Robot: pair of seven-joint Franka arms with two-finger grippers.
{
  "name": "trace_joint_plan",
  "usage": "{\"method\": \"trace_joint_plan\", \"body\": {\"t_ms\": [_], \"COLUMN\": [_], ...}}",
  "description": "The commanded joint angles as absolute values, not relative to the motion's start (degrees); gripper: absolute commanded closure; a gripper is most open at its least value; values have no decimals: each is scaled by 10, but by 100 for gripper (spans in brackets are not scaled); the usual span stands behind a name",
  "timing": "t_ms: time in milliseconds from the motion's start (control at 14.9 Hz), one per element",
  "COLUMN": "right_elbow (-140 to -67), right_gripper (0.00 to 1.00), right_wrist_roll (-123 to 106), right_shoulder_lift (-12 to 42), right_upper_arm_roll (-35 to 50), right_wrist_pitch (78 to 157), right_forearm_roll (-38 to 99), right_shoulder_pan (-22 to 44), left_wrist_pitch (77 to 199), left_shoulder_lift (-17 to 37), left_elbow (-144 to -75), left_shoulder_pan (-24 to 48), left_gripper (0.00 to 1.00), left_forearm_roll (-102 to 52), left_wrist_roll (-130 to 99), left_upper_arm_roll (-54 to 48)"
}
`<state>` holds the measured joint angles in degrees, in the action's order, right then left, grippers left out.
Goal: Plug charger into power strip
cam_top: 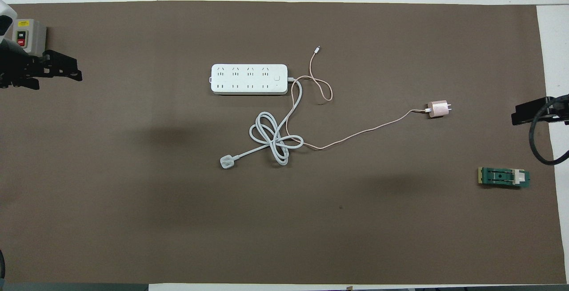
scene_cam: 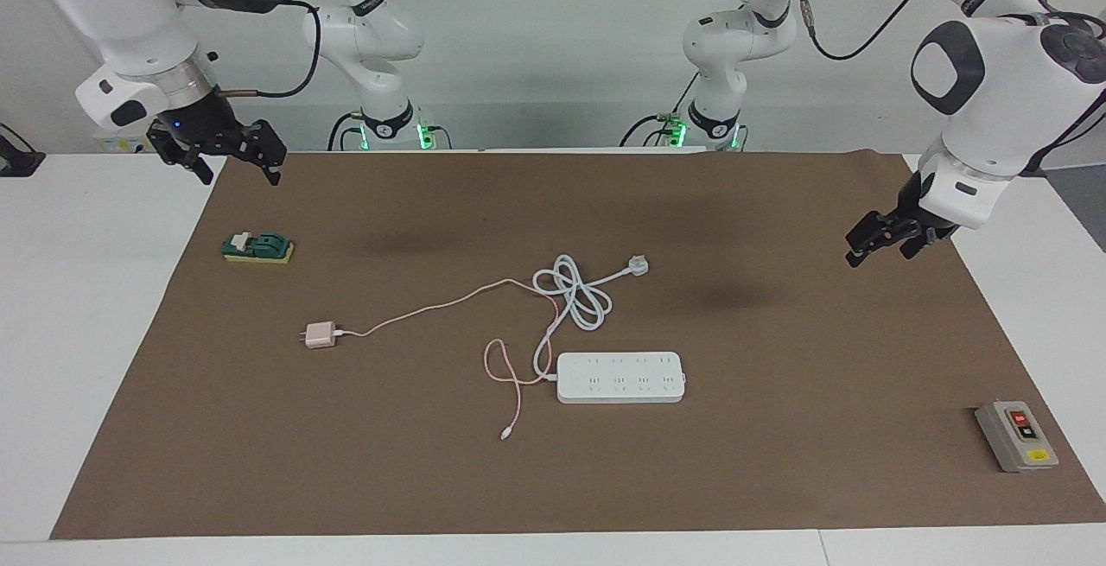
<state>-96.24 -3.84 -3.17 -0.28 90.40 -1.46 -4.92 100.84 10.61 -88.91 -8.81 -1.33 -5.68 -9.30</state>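
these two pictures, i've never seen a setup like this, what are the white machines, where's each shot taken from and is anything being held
The white machines are two robot arms, each ending in a two-finger gripper. One picture looks at them from across the table; the other looks steeply down from above the table.

On the brown mat lie a white power strip with its coiled cord, a small pink charger on a thin pink cable, a grey switch box and a small green block.

Nothing is held. The left gripper hangs open over the mat's edge at its arm's end. The right gripper hangs open over the mat's edge at the other end. The charger is not yet plugged in.
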Motion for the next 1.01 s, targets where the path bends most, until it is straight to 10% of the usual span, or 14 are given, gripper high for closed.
{"method": "trace_joint_plan", "body": {"t_ms": [0,942], "right_elbow": [-965,-970], "right_gripper": [0,0], "right_wrist_roll": [-47,-44], "right_shoulder_lift": [-35,-46], "right_upper_arm_roll": [1,4], "right_wrist_pitch": [898,896], "right_forearm_roll": [-4,-3], "right_shoulder_pan": [-59,-60], "left_wrist_pitch": [1011,1009], "left_shoulder_lift": [84,83], "left_elbow": [-914,-913], "left_shoulder_pan": [-94,-100], "left_gripper": [0,0], "left_forearm_roll": [-8,-8], "left_wrist_roll": [-60,-62], "left_upper_arm_roll": [-94,-93]}}
